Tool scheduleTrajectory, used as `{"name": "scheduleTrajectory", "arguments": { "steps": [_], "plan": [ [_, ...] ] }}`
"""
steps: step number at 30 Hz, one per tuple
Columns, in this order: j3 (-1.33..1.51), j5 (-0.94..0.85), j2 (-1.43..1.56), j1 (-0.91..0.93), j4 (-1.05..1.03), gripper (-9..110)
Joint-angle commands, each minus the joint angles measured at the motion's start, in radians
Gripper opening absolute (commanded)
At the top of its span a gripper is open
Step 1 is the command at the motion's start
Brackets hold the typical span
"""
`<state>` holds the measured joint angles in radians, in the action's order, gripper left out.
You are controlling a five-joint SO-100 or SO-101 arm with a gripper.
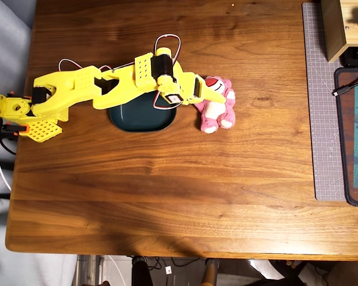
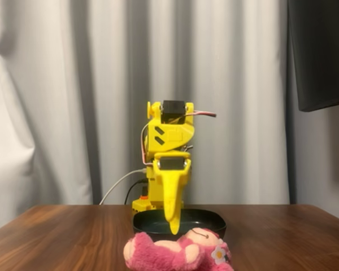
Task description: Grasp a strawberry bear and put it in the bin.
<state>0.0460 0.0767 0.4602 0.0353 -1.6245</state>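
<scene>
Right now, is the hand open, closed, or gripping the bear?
Hand: over the bear's head, not lifting it; open or closed cannot be told.

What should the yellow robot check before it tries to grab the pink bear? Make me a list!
1. Strawberry bear lying on the table, reachable: ok.
2. Gripper lined up over the bear's head in the overhead view: ok.
3. Gripper low enough: not ok; in the fixed view its tip hangs just above the bear.
4. Jaws open wide enough: cannot tell.
5. Bin empty and right beside the bear: ok, though the arm hides part of it.
</scene>
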Motion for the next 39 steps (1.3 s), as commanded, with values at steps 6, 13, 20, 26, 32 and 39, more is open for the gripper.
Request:
{"name": "scheduleTrajectory", "arguments": {
  "steps": [6,13,20,26,32,39],
  "plan": [
    [-0.069,0.026,0.017,-0.028,0.163,36],
    [-0.094,0.052,-0.071,-0.003,0.163,35],
    [-0.156,0.077,-0.132,0.040,0.092,36],
    [-0.195,0.077,-0.138,0.072,0.026,36],
    [-0.195,0.077,-0.147,0.071,0.052,36],
    [-0.196,0.078,-0.167,0.044,0.084,36]
  ]
}}
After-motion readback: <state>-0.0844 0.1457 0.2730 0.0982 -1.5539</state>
